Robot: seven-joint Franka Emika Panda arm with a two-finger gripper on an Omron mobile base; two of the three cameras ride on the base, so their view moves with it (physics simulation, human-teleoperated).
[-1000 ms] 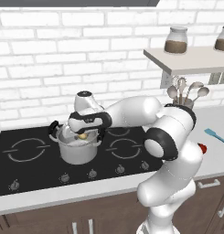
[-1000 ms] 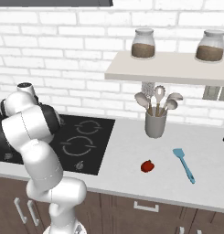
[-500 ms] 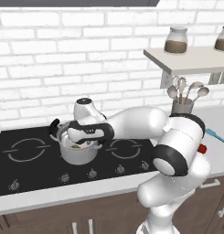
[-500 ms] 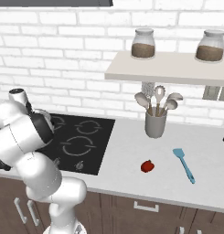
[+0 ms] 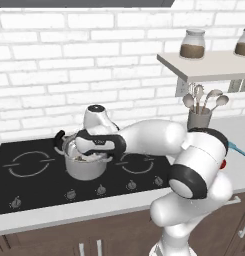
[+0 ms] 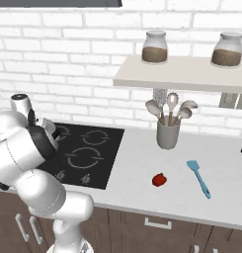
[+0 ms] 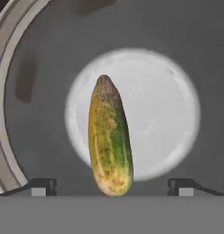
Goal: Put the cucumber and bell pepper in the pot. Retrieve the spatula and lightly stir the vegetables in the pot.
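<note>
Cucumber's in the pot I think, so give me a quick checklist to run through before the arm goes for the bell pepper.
1. Cucumber lying on the floor of the pot: not yet.
2. Gripper open, fingertips wide on either side of the cucumber and apart from it: ok.
3. Pot upright on the cooktop: ok.
4. Bell pepper lying free on the counter, nothing over it: ok.
5. Spatula lying to the right of the pepper, apart from it: ok.
6. Hand clear of the pot rim for lifting out: cannot tell; it hangs low over the pot.
</note>
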